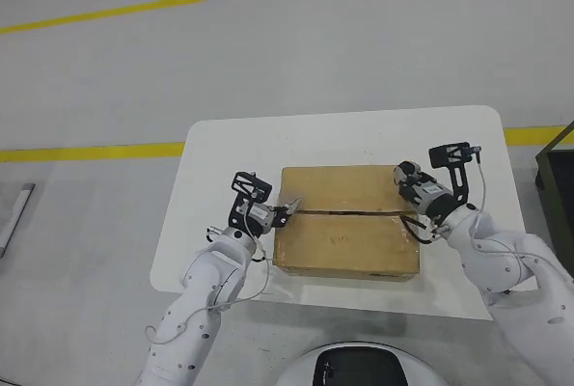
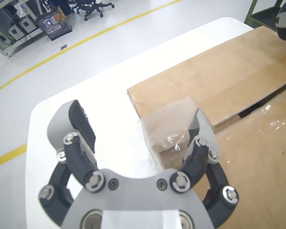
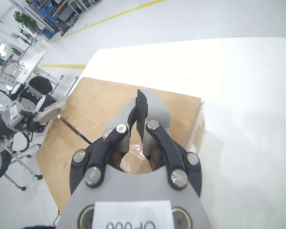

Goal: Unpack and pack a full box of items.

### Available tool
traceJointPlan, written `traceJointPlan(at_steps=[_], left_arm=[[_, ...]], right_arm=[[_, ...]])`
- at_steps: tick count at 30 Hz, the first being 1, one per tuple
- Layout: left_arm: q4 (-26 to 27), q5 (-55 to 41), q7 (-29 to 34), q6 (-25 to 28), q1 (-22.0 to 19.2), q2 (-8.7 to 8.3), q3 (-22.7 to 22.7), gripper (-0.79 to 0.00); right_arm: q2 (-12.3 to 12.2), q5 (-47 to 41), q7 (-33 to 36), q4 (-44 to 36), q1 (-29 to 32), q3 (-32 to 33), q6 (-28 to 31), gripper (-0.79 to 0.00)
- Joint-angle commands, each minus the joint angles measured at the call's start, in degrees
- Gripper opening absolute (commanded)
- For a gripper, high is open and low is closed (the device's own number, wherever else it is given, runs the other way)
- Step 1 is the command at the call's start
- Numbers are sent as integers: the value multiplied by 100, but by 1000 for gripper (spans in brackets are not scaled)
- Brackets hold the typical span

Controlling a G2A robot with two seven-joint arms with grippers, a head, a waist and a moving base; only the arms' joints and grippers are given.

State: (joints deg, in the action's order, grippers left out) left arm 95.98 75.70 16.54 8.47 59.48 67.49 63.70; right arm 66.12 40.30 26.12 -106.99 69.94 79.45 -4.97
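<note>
A brown cardboard box [image 1: 349, 227] lies in the middle of the white table [image 1: 364, 130], its top flaps down and a dark seam [image 1: 349, 208] running along its length. My left gripper [image 1: 290, 208] is at the box's left end, at the seam. In the left wrist view it [image 2: 138, 127] stands open, and a lifted strip of clear tape [image 2: 171, 120] rises from the box's end [image 2: 166, 151] against one finger [image 2: 197, 129]. My right gripper [image 1: 403, 177] hovers over the box's right end; its fingers [image 3: 139, 114] are shut with nothing seen between them.
A green metal frame [image 1: 566, 183] stands off the table's right side. Yellow lines [image 1: 74, 152] cross the grey floor. Bare table surface runs behind the box and to its right [image 3: 240, 96]. Clear tape glints along the near flap [image 2: 271, 122].
</note>
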Motion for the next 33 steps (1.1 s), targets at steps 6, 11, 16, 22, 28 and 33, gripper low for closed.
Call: traceJointPlan(at_steps=[6, 11, 16, 22, 28, 33], left_arm=[[-101, 94, 13, 171, -208, 81, -295, 0], [-208, 159, 18, 249, -353, 154, -545, 0], [-334, 234, 15, 282, -480, 232, -788, 0], [-418, 309, 37, 297, -602, 315, -991, 0], [-482, 339, 65, 271, -704, 402, -1165, 0], [-538, 368, 78, 255, -781, 475, -1304, 0]], right_arm=[[-48, -216, 1, -72, 305, 634, -23, -785], [-68, -308, -14, -66, 528, 902, 33, -785], [-83, -403, -47, -53, 692, 1120, 91, -785], [-95, -523, -53, -13, 784, 1310, 179, -785], [-107, -607, -65, 38, 861, 1466, 276, -785], [-118, -683, -75, 65, 919, 1597, 345, -785]])
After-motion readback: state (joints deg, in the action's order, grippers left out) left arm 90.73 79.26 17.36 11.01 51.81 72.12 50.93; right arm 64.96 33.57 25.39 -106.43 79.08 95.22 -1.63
